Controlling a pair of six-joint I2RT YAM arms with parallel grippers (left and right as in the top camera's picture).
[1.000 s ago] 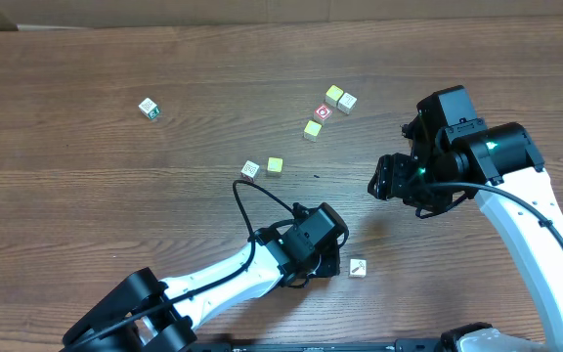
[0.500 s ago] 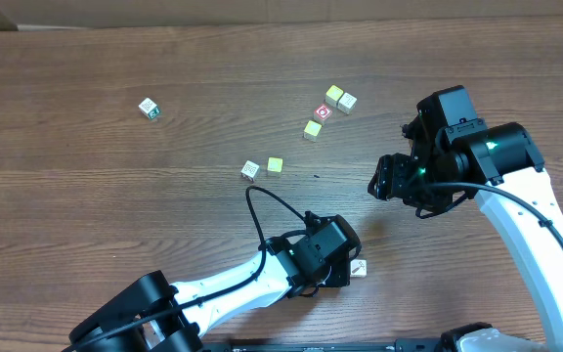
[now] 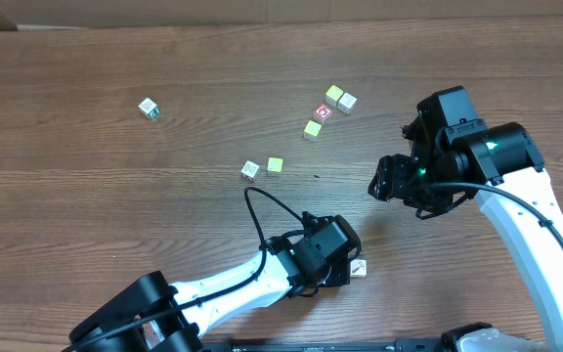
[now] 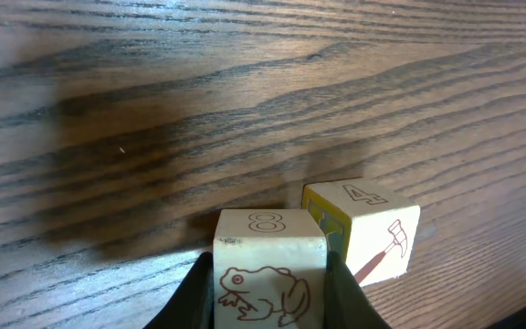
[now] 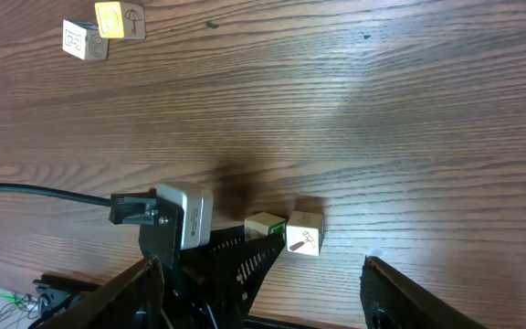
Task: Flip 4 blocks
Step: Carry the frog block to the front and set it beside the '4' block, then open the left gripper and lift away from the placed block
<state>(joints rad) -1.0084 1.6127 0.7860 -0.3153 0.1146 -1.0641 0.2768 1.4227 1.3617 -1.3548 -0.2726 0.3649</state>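
Item: frog-printed block [image 4: 269,260], clenched in the left tool [image 4: 269,306], low on the table [image 3: 115,196] at the robot's side. Adjacent: hammer-printed block [image 4: 373,233], just beside it. Also: right tool [image 3: 383,182], released, empty, well apart. Hazard: rotating the held block could knock the neighbour askew; a low grip could slip.

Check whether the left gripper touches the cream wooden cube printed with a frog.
Touching: left wrist view shows fingers of the left gripper flush against the cream wooden frog cube.
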